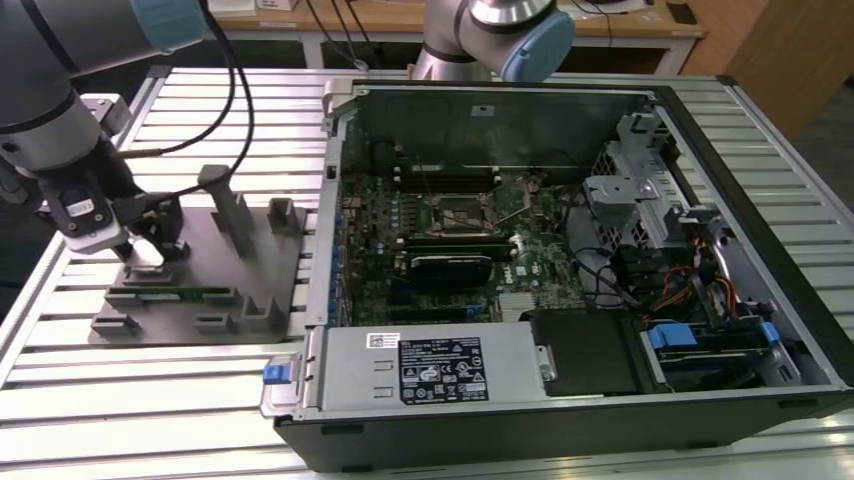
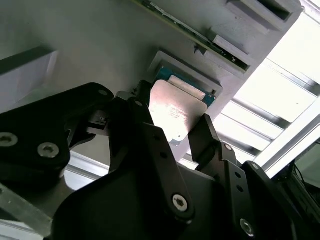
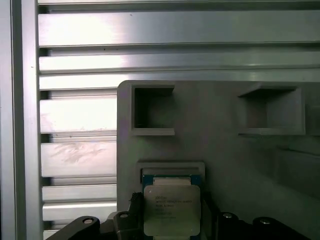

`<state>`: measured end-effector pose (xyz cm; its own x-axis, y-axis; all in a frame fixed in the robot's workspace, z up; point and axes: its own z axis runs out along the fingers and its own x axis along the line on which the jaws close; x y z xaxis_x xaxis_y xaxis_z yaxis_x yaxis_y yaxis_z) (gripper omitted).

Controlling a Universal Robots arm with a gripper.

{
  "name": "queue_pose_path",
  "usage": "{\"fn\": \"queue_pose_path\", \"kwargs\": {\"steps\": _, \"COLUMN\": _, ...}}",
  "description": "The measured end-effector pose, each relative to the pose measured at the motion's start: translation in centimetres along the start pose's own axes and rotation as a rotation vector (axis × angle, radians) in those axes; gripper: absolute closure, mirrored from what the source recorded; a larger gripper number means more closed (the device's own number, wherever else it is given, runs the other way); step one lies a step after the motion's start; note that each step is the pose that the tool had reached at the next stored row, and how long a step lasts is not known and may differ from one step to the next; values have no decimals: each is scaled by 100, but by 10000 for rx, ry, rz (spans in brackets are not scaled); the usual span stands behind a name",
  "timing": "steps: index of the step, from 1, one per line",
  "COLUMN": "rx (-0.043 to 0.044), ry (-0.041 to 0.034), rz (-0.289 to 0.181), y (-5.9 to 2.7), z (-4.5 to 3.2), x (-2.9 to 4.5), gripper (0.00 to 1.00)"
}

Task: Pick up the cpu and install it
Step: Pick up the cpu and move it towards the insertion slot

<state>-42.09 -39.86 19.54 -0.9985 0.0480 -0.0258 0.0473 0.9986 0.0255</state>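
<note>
As gripper (image 2: 172,118) pinches cpu (image 2: 177,107) between both fingers (image 2: 205,136) — held over grey fixture (image 3: 215,110) pocket.

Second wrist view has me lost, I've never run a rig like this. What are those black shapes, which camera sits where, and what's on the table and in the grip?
The black shapes are fingers of the gripper, seen by a camera riding at the arm's wrist. The gripper is shut on the cpu, the silvery square chip, with a finger against each of two opposite edges, at the blue-edged nest in the grey fixture plate. The first wrist view comes from another wrist camera and looks at the same chip and plate. The exterior view stands off the arm. At that view's left the arm reaches down to the fixture plate. At its right an open computer case lies on the slatted metal table, with the motherboard socket inside.
</note>
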Motion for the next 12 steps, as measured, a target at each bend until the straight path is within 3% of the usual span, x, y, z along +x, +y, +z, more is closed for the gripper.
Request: {"fn": "queue_pose_path", "kwargs": {"steps": 12, "rx": 0, "ry": 0, "rz": -1, "y": 6, "z": -216, "x": -6, "gripper": 45}}
